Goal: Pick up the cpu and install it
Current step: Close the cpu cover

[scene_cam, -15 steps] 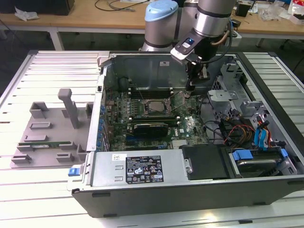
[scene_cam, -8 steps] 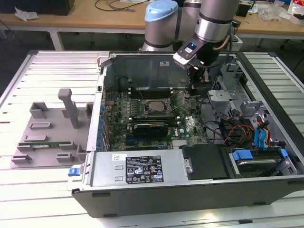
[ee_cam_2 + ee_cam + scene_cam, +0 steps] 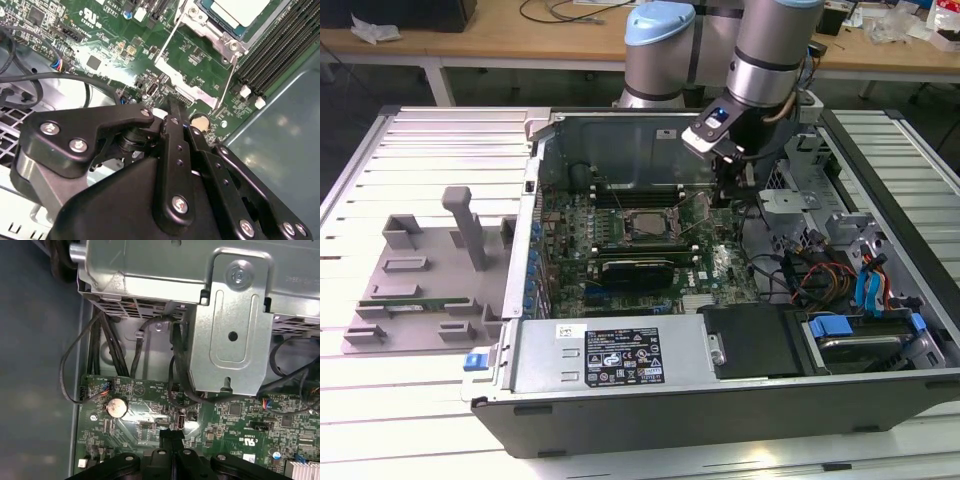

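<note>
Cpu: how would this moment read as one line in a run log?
cpu: in socket | gripper: shut, empty, over motherboard near coin battery

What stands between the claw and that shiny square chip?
Nothing visible blocks it. The cpu lies in its socket on the motherboard; the shut gripper is over the board beside it, near the coin battery. Only the socket's thin wire lever crosses the board between them.
</note>
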Available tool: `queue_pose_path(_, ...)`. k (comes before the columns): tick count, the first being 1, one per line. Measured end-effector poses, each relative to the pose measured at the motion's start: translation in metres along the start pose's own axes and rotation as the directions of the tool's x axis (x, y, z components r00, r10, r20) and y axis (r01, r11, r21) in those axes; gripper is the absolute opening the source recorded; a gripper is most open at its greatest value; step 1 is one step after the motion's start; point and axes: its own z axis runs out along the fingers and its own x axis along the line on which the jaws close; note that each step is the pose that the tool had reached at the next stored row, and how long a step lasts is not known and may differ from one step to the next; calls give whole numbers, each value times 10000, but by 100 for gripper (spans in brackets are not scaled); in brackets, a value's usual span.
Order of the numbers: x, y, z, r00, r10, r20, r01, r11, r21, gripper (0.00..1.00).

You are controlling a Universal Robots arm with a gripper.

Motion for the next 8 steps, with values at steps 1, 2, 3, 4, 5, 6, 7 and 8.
queue_pose_path(1, 1, -3, 4, 10000, 0, -10, 0, 10000, -1, 11)
queue_pose_path(2, 3, -11, 8, 10000, -1, -21, 1, 10000, -2, 11)
queue_pose_path(3, 4, -19, 10, 10000, -2, -24, 2, 10000, -2, 11)
queue_pose_path(4, 4, -23, 11, 10000, -1, -24, 1, 10000, -1, 11)
queue_pose_path(5, 6, -35, 12, 10000, -1, -24, 1, 10000, -2, 11)
queue_pose_path(6, 8, -57, 12, 10000, -1, -24, 1, 10000, -2, 11)
queue_pose_path(7, 10, -77, 13, 10000, -1, -23, 1, 10000, -1, 11)
queue_pose_path(8, 12, -96, 14, 10000, -2, -25, 2, 10000, -2, 11)
